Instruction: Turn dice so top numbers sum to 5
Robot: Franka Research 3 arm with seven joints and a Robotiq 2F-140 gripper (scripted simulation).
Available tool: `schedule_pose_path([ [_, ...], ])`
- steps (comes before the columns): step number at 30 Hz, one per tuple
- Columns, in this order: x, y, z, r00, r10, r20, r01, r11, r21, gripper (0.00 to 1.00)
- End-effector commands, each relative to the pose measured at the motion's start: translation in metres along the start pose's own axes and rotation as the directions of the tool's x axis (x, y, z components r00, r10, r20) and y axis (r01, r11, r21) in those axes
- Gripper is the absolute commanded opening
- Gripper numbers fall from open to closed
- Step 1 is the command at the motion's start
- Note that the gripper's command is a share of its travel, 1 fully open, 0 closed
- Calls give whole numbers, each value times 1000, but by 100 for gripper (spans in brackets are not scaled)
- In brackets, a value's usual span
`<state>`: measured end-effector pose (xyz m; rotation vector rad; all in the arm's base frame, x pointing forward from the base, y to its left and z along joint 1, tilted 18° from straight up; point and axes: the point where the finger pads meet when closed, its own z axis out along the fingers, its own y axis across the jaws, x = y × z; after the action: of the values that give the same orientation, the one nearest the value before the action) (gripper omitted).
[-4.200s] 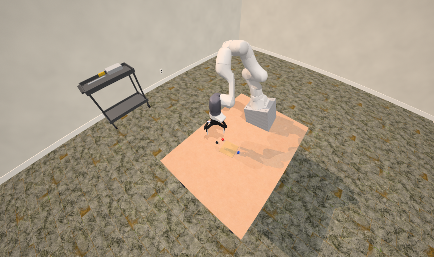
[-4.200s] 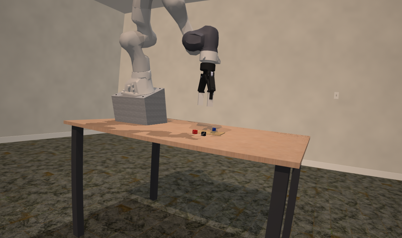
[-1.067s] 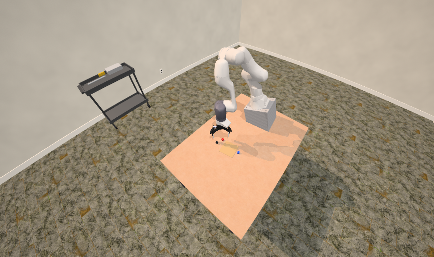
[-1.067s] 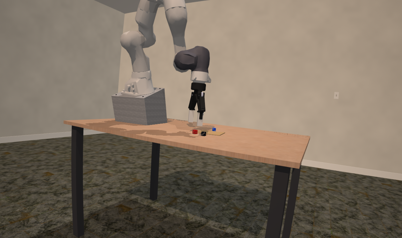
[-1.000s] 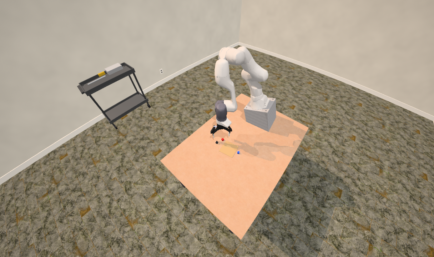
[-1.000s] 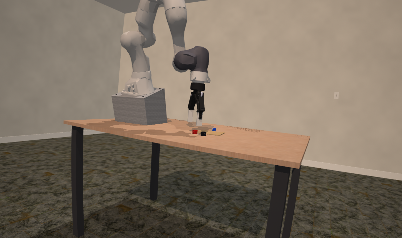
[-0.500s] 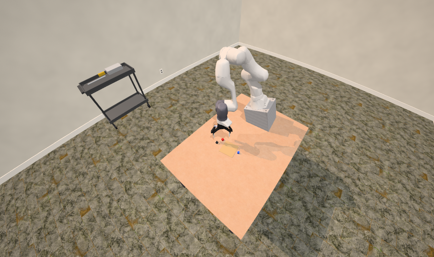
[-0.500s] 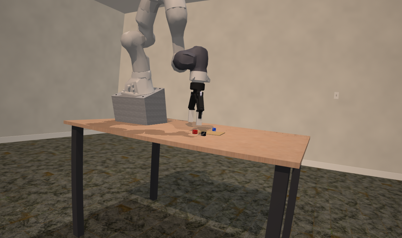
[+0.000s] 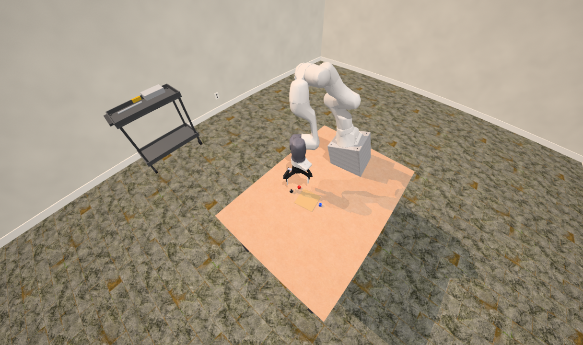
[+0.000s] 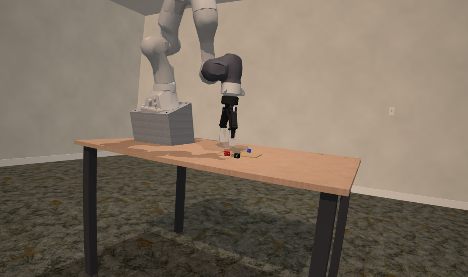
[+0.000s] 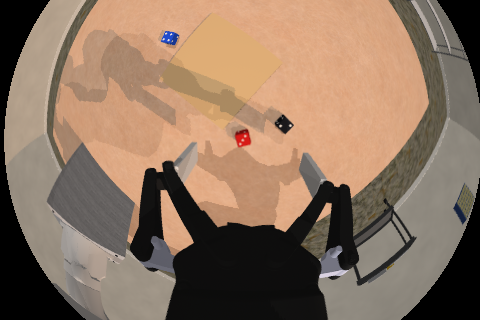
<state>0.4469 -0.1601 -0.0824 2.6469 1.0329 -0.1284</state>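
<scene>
The yellow mat (image 9: pixel 306 201) (image 10: pixel 252 155) (image 11: pixel 235 55) lies flat on the table. The red die (image 9: pixel 299 187) (image 10: pixel 226 153) (image 11: pixel 243 138) lies on the table just off the mat's near corner in the wrist view; its top seems to show 3. The black die (image 9: pixel 291 191) (image 10: pixel 237 155) (image 11: pixel 284 124) lies off the mat beside the red one; its top seems to show 2. The blue die (image 9: pixel 320 204) (image 10: pixel 249 150) (image 11: pixel 170 38) lies off the mat's opposite side, with several pips up. My gripper (image 9: pixel 297 181) (image 10: pixel 227 142) (image 11: pixel 250 157) is open and empty above the table, near the red die.
The table (image 9: pixel 310 253) (image 10: pixel 297 168) (image 11: pixel 350 35) carries the arm's grey base block (image 9: pixel 349 159) (image 10: pixel 161 127) (image 11: pixel 92 200). A dark cart (image 9: pixel 154 124) stands away from the table. Shadows of the arm fall across part of the mat.
</scene>
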Motion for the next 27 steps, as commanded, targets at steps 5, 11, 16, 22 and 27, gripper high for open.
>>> schedule_pose_path([
  [5, 0, 0, 0, 1000, 6, -2, -6, 1000, 0, 100],
  [11, 0, -1, 0, 1000, 6, -2, -6, 1000, 0, 100],
  [16, 2, -2, 0, 1000, 6, -2, -6, 1000, 0, 100],
  [22, 16, -13, 0, 1000, 6, -2, -6, 1000, 0, 100],
  [27, 39, -33, 0, 1000, 6, -2, -6, 1000, 0, 100],
])
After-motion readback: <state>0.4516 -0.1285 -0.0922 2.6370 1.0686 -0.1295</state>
